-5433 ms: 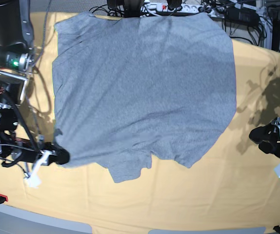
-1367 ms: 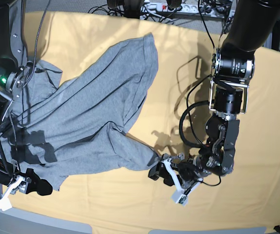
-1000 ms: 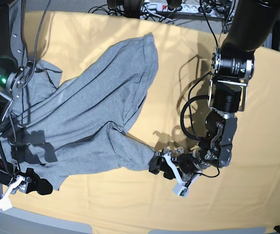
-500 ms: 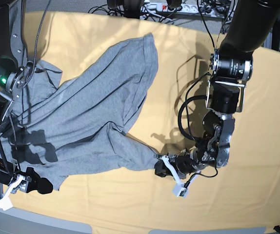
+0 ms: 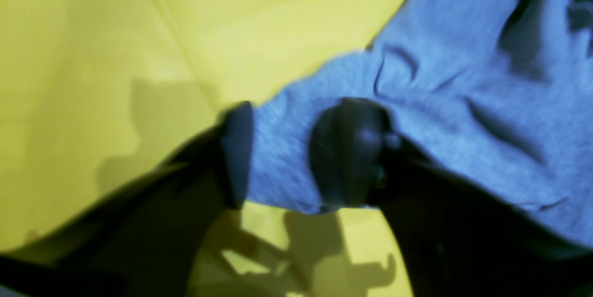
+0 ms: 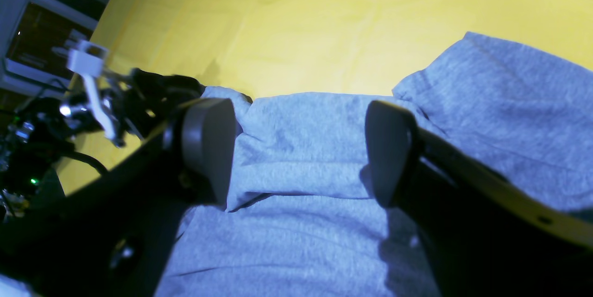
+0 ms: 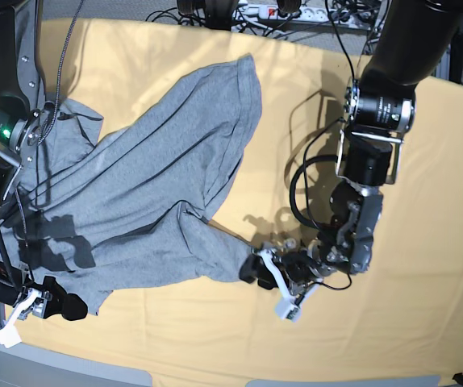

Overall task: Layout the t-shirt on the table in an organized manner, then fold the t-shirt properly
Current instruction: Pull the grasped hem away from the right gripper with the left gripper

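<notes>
We see the left gripper (image 7: 256,270) low over the table (image 7: 425,242), its jaws parted astride a corner of the t-shirt (image 7: 151,193). The right gripper (image 7: 68,307), jaws wide, straddles the opposite grey hem. The t-shirt lies bunched diagonally across the table's yellow cloth; cables (image 7: 296,12) line the far edge.

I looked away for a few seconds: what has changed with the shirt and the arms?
The t-shirt, earlier spread flat, is now bunched toward the right arm's side. The left hand came in to its trailing corner and now has that corner between open jaws. The right hand stays at the shirt's near edge, open.
</notes>
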Available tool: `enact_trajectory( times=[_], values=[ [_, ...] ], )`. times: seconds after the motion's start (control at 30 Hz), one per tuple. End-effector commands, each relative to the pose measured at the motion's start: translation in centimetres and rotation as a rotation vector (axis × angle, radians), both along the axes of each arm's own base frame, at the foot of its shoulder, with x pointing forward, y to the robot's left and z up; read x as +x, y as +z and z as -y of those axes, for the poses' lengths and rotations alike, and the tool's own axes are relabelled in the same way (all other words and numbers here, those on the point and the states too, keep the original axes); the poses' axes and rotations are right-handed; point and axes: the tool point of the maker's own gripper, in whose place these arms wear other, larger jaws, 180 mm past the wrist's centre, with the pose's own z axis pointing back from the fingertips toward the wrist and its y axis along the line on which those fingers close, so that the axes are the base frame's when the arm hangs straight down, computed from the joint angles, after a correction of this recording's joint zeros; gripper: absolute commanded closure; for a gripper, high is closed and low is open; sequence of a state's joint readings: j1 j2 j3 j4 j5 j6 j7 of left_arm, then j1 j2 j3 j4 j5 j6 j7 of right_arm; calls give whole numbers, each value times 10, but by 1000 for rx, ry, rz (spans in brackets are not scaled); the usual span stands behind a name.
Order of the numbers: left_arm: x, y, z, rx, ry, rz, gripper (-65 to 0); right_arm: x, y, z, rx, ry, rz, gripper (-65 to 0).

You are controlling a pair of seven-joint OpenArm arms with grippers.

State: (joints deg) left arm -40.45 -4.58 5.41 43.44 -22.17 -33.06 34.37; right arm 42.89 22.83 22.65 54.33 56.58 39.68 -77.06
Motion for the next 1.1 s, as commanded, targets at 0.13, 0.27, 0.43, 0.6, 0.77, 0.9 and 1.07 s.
enact_trajectory(
  times=[0.13, 0.27, 0.43, 0.6, 0.77, 0.9, 1.07],
  values=[
    [8, 28, 40, -75, -21, 73, -328, 9, 31, 6, 4, -9, 83, -449],
    [2, 16, 50, -74, -2, 58, -312, 7, 29, 5, 0, 0, 71, -449],
    [12, 1, 34, -22, 136, 23, 0, 7, 30, 5, 0, -1, 73, -449],
    [26, 19, 25, 5, 144, 63, 0, 8, 30, 5, 2, -2, 76, -449],
    [53, 59, 2, 40, 166, 143, 0, 8, 30, 5, 2, -3, 75, -449],
    [72, 89, -26, 121, 170, 228, 0, 8, 30, 5, 2, -2, 75, -447],
    [88, 120, -72, 154, 232, 305, 0, 8, 30, 5, 4, -1, 76, -448]
  ],
)
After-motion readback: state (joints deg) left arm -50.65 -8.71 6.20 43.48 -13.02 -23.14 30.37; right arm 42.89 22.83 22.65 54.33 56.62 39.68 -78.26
